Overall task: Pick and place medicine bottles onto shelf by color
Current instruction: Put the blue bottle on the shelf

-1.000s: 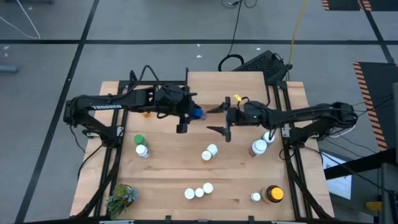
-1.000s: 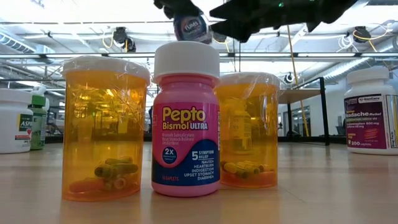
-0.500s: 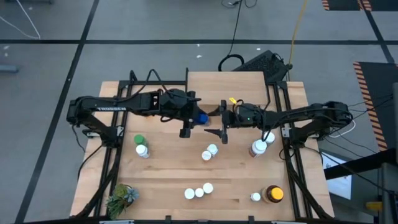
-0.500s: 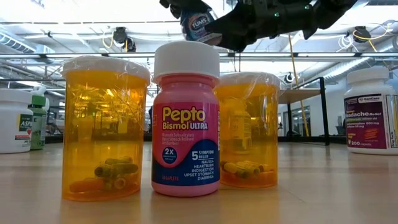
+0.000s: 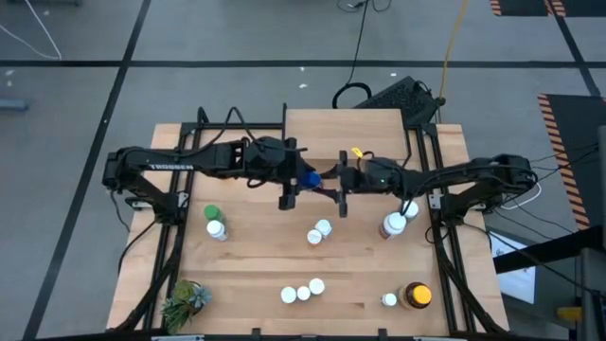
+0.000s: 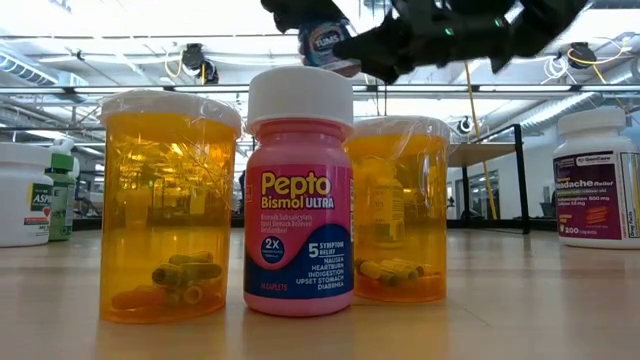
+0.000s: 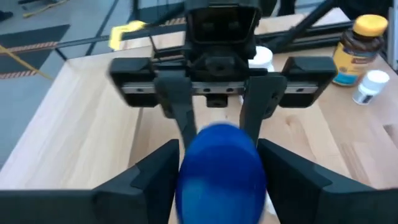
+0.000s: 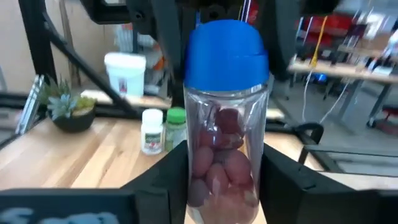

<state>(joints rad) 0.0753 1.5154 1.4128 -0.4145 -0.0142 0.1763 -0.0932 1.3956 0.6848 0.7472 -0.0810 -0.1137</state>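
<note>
a pink pepto bismol bottle with a white cap point(image 6: 299, 195) is standing between two translucent orange pill bottles point(image 6: 168, 206), while dark grippers point(image 6: 345, 35) are holding a small labelled bottle point(image 6: 324, 38) overhead.

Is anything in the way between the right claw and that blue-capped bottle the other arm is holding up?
Nothing visible. The blue-capped bottle already sits between the right gripper's open fingers, held by the left gripper above the table.

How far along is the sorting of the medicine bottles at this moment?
Done: nothing that shows; no bottle appears placed on a shelf. In hand: the left gripper is shut on the blue-capped bottle above the table, with the right gripper right at it, perhaps for a handover. Left: the green-capped bottle, three white-capped bottles, the amber jar and others stand on the table.
</note>
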